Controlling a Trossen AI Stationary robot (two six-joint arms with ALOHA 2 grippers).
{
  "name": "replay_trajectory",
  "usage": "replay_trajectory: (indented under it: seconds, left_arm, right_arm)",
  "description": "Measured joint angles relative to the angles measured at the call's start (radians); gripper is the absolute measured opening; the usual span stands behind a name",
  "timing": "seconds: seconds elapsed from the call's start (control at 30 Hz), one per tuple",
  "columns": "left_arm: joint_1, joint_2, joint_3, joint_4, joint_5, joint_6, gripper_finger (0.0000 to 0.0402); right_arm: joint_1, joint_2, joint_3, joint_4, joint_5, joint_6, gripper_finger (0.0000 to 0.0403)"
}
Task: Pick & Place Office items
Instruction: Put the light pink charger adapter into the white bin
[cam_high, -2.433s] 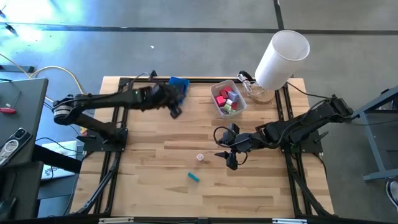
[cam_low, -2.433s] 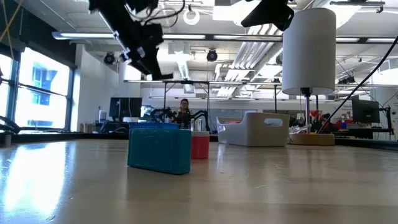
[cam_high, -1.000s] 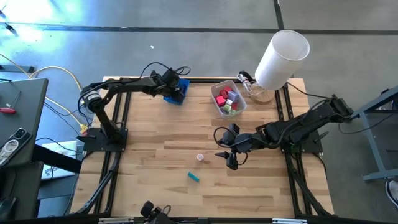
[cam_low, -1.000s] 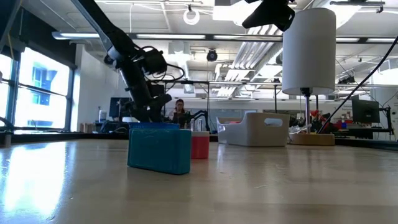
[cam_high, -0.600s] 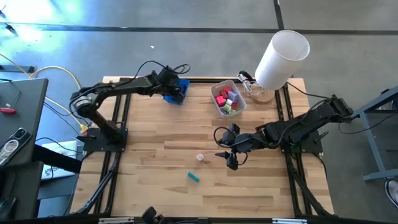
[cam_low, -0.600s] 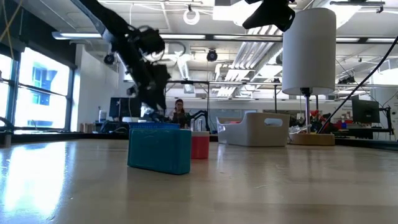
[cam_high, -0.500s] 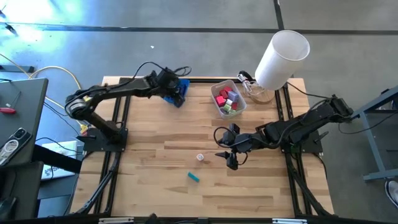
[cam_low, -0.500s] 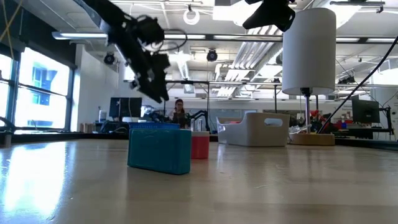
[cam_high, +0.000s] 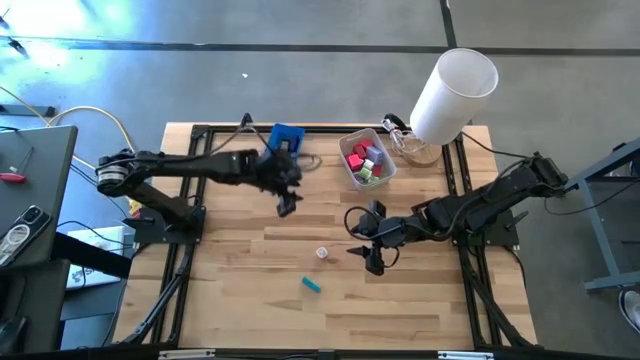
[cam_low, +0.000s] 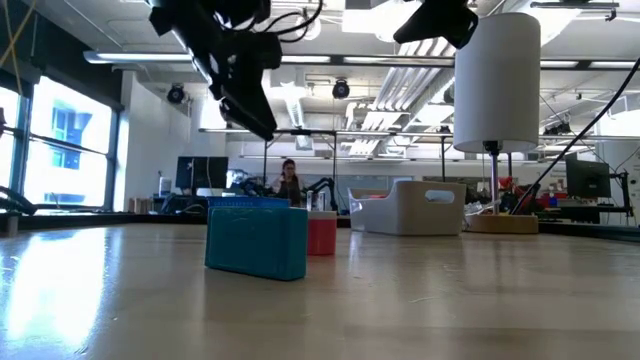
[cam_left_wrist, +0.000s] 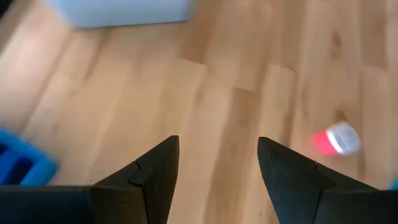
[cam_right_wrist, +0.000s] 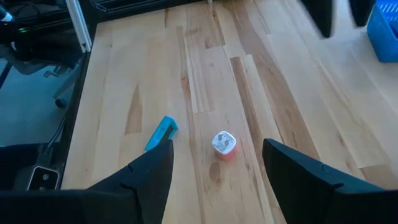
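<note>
Hovering above the counter, the left pincer stands part open with nothing between its fingers; the right pincer is likewise part open and empty, high over the wood. Two office items remain loose on the counter: a small roll with a red end and a teal piece. Most of the others already lie in the bin, beyond both pincers toward the counter's far edge, and the blue tray sits just behind the left pincer. The roll lies ahead of the right pincer, close by, almost centred between its fingers in the right wrist view, standing on its end so no long axis matters. The teal piece lies just beside the roll, a little farther from that pincer, its long axis slanted across the pincer's line of approach. From the left pincer the roll is off ahead and to one side, clearly farther away. By my judgement the right arm is nearer both pieces and better lined up on the roll.
</note>
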Motion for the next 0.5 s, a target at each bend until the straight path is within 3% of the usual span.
replay_trajectory:
  seconds: [0.17, 0.5]
  left_arm:
    - [-0.085, 0.020, 0.000, 0.029, 0.000, 0.077, 0.0230]
    - [-0.146, 0.020, 0.000, 0.088, -0.011, 0.060, 0.0327]
  right_arm:
    - [0.004, 0.000, 0.000, 0.001, 0.000, 0.003, 0.0235]
    - [0.004, 0.000, 0.000, 0.004, 0.000, 0.003, 0.0235]
